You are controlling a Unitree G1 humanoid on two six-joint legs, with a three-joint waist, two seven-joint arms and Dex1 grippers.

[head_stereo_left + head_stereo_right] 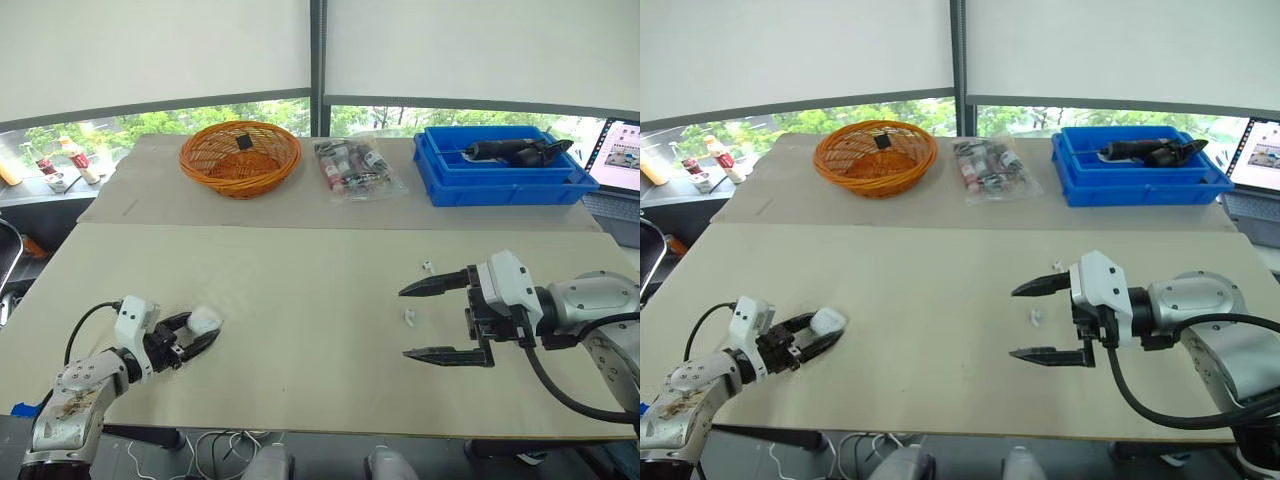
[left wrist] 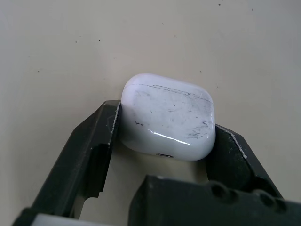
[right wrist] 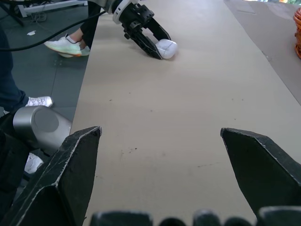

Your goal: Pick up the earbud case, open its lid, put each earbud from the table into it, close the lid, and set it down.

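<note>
Grasp stage: the pick-up is the step in hand.

Left eye view: the left gripper is clamped on the white earbud case at the near left corner of the tabletop. By my read the case sits low, not yet lifted clear.

Right eye view: the right gripper hovers over the near right side, fingers spread wide with nothing between them. The nearer earbud lies just off the gap at its tips, and the farther earbud sits beside the far finger.

Left wrist view: here's the detail the head views can't give. A black finger presses each side of the scuffed shell, and the lid seam runs across the end away from the fingers, shut tight.

Right wrist view: looking back across the tabletop, the case is pinched down close to the surface, and a person's white shoes stand on the floor beyond the edge.

Next move, as I judge it: lift the case and carry it toward the right gripper. Keep the hold on the body, leaving the lid free to be flipped.
</note>
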